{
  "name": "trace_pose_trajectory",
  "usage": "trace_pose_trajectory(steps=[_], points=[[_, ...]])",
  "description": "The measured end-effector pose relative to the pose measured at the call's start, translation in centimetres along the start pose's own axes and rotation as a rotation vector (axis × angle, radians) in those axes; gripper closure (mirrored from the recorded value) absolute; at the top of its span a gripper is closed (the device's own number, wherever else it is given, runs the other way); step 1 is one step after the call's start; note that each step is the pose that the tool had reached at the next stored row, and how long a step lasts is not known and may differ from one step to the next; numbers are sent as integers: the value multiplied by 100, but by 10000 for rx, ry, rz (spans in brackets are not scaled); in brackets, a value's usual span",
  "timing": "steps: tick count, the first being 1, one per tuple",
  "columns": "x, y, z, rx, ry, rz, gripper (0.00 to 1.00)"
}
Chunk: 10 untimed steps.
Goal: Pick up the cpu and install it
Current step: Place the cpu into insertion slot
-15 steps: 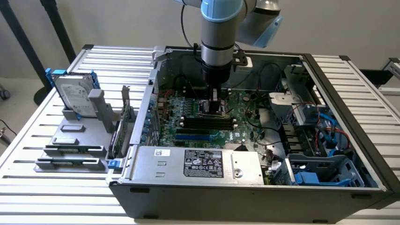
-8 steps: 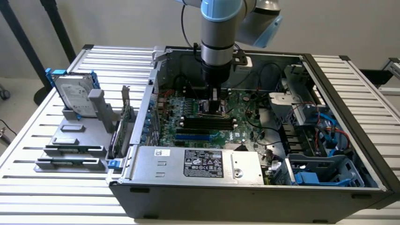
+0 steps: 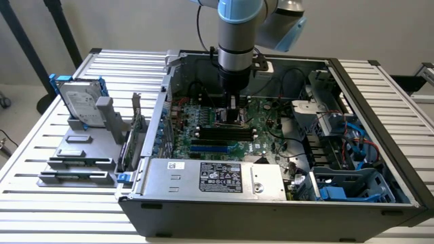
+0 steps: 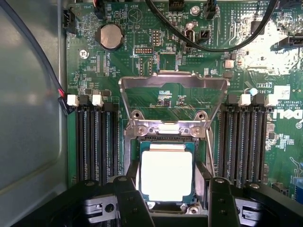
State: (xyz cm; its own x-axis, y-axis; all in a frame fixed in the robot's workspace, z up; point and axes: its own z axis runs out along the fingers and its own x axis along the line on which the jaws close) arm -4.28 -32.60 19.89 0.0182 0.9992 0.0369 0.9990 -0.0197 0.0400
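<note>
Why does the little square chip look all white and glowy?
In the wrist view, light bounces off the shiny metal top of the cpu, washing it out to plain white; in the exterior view, the arm and the case walls leave the motherboard in dimmer shade.

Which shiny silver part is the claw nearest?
The small square silver cpu in the socket, right beneath the gripper; the big silver hard drive stands outside the case.

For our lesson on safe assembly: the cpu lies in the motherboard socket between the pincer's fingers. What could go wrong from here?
The open pincer straddles the cpu closely; a sideways drift might nudge it askew.
The metal hold-down frame stands raised beside it; the pincer might snag it.
</note>
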Motion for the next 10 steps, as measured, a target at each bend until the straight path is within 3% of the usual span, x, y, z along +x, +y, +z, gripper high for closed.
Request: trace_pose_trajectory(steps=[10], points=[[3, 0, 16, -1, -42, -1, 45]])
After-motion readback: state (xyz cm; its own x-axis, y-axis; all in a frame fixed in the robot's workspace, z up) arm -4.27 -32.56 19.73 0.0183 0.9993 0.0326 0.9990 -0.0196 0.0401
